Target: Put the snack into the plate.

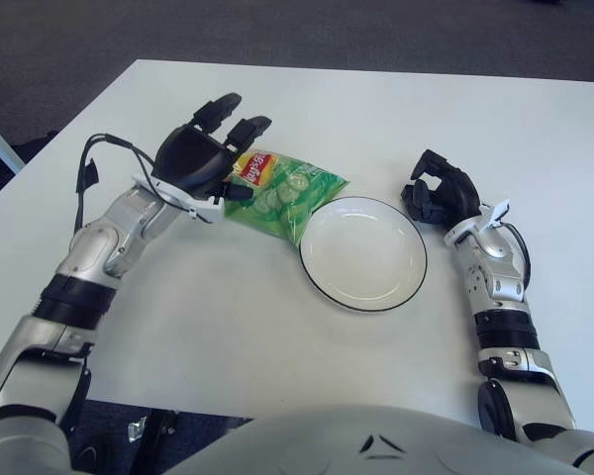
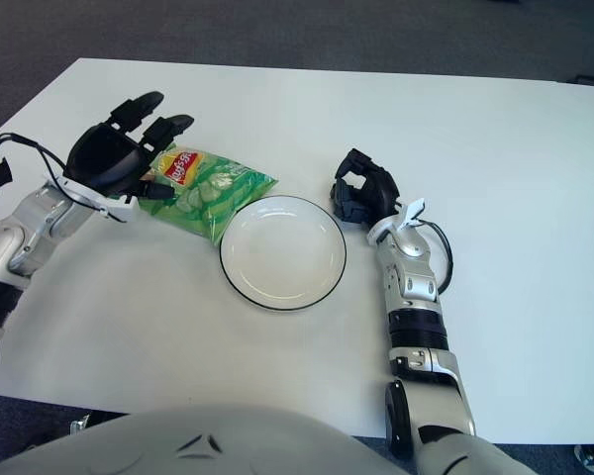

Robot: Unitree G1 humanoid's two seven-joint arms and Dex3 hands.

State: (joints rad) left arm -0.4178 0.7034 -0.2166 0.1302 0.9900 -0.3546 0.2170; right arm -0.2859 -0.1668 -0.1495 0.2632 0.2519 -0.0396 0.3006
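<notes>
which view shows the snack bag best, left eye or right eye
The right eye view, narrowly: the snack bag lies with its red logo and most of its green face clear of the left hand, which hovers open at its left end. The left eye view shows the same bag beside the plate, with the hand covering slightly more.

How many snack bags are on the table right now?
1. The green snack bag lies just left of the plate, its corner at the rim, with the open left hand at its left end. None seem hidden.
</notes>
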